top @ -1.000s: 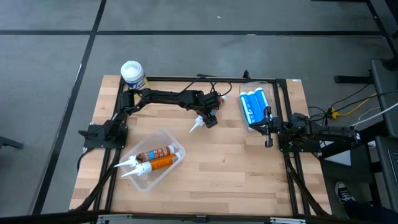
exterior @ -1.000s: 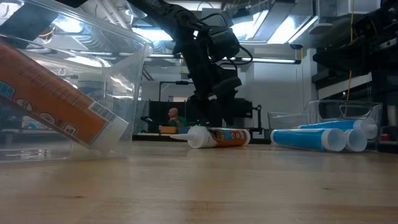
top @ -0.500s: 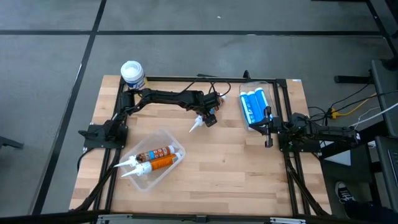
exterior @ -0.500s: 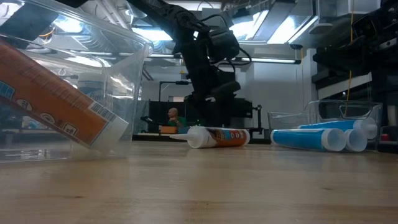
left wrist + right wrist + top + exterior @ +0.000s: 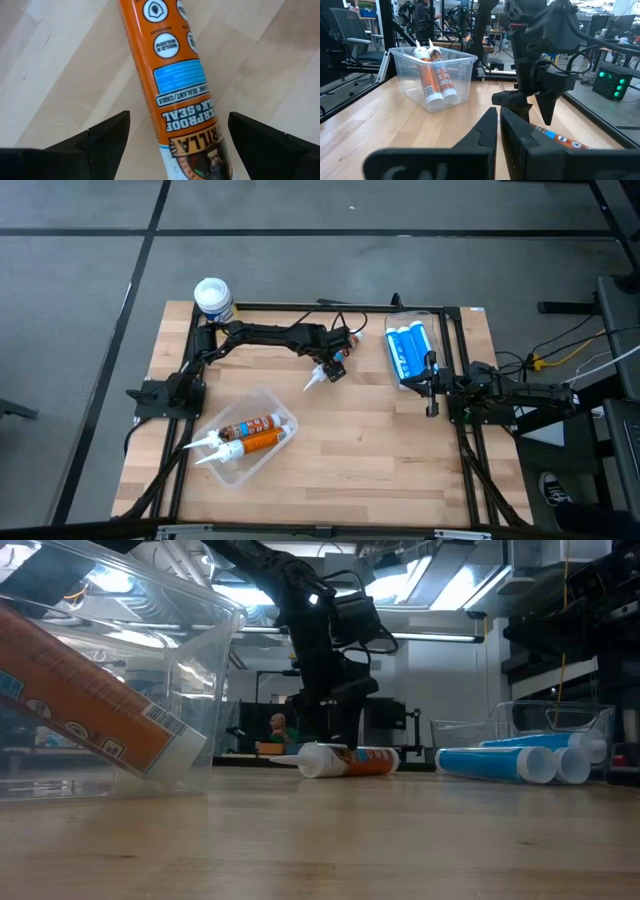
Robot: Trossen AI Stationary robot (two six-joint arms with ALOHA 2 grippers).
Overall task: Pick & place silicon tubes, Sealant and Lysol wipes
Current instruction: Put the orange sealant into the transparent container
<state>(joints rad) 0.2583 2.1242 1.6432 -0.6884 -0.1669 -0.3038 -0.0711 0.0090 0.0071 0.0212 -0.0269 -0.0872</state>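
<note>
An orange sealant tube (image 5: 314,381) with a white nozzle lies on its side on the wooden table; it also shows in the low view (image 5: 352,760) and the left wrist view (image 5: 172,70). My left gripper (image 5: 333,368) is open just above it, pointing down, one finger on each side of the tube's body (image 5: 179,117). My right gripper (image 5: 431,388) is shut and empty at the table's right side (image 5: 498,112). The Lysol wipes canister (image 5: 213,298), with a round white lid, stands upright at the far left corner.
A clear bin (image 5: 247,437) near the front left holds two orange tubes; it looms large in the low view (image 5: 110,680). A second clear bin (image 5: 410,353) at the far right holds blue tubes (image 5: 500,762). Bare wood lies across the table's middle and near edge.
My left gripper has come down a little over the orange tube and shifted slightly toward the table's left, staying open. The tube still lies on the table.
</note>
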